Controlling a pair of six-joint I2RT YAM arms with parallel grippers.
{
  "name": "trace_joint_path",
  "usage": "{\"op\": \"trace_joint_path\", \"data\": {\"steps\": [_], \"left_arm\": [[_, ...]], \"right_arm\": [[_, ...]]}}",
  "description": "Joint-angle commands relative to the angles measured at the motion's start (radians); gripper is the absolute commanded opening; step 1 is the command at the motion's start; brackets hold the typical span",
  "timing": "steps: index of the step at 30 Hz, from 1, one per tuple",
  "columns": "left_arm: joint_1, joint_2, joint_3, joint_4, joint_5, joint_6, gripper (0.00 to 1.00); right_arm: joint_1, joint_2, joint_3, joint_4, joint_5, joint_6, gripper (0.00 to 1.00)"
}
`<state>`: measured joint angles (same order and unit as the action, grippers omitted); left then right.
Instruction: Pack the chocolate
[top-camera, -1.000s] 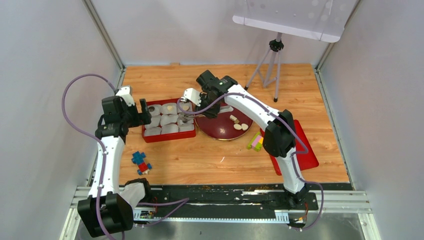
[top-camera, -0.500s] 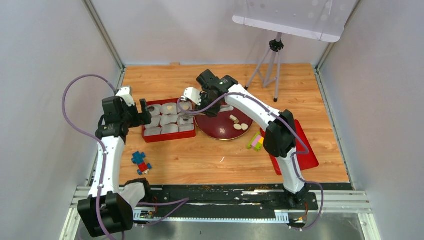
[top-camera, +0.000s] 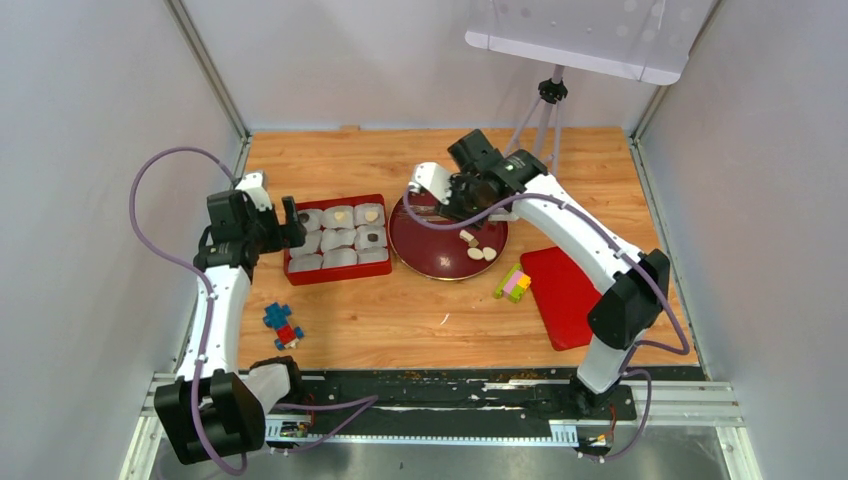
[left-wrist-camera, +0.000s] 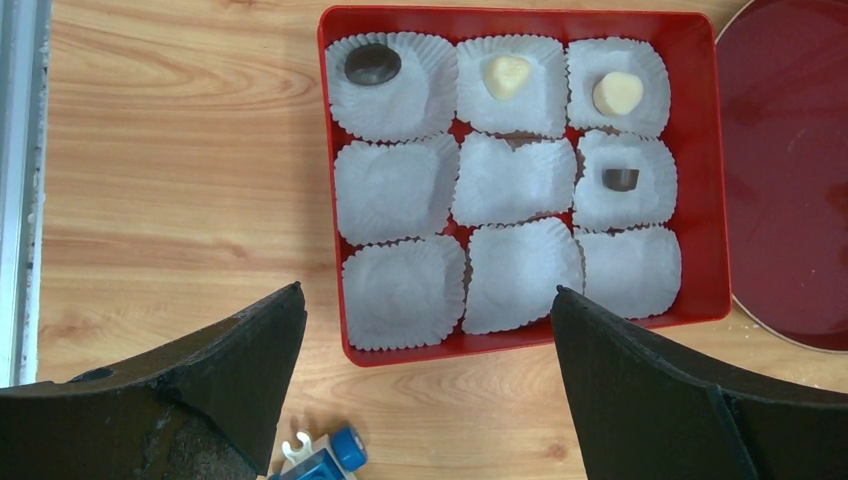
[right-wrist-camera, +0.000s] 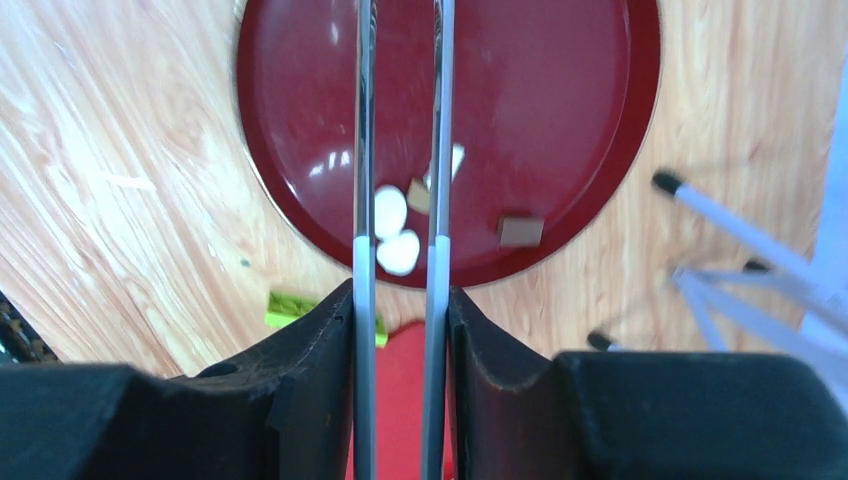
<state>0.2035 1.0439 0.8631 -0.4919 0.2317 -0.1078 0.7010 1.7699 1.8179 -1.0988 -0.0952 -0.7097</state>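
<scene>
The red box (left-wrist-camera: 700, 160) holds white paper cups; chocolate lies in the far row, one dark (left-wrist-camera: 373, 63) and two cream (left-wrist-camera: 506, 75), plus a dark piece (left-wrist-camera: 620, 179) in the middle-right cup. More chocolate sits on the dark red plate (right-wrist-camera: 540, 100): two cream ovals (right-wrist-camera: 390, 212) and a brown square (right-wrist-camera: 520, 230). My right gripper (right-wrist-camera: 400, 300) is shut on metal tongs (right-wrist-camera: 364, 150), whose blades reach over the plate with nothing between them. My left gripper (left-wrist-camera: 428, 290) hangs open by the box's left edge, holding nothing.
A red lid (top-camera: 565, 295) lies right of the plate (top-camera: 447, 240), with green and pink blocks (top-camera: 512, 283) beside it. Blue and red toy blocks (top-camera: 282, 325) lie near the left arm. A tripod (top-camera: 540, 130) stands at the back.
My right arm has swung right with the tongs, from over the box's right cups to over the plate. The left arm has hardly moved.
</scene>
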Motion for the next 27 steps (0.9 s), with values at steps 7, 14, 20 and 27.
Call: {"op": "trace_joint_path", "data": {"steps": [7,14,20,27], "left_arm": [[0.009,0.007,0.056,0.048,0.046,-0.03,1.0],[0.01,0.01,0.048,0.047,0.043,-0.033,1.0],[0.01,0.005,0.037,0.048,0.037,-0.032,1.0],[0.01,0.003,0.027,0.048,0.037,-0.036,1.0]], "right_arm": [[-0.233,-0.052,-0.191,-0.007,0.038,-0.018,0.38],[-0.259,-0.026,-0.203,-0.008,0.034,-0.02,0.39],[-0.259,-0.016,-0.176,-0.027,0.024,-0.018,0.39],[-0.258,-0.01,-0.219,-0.05,0.027,-0.026,0.39]]}}
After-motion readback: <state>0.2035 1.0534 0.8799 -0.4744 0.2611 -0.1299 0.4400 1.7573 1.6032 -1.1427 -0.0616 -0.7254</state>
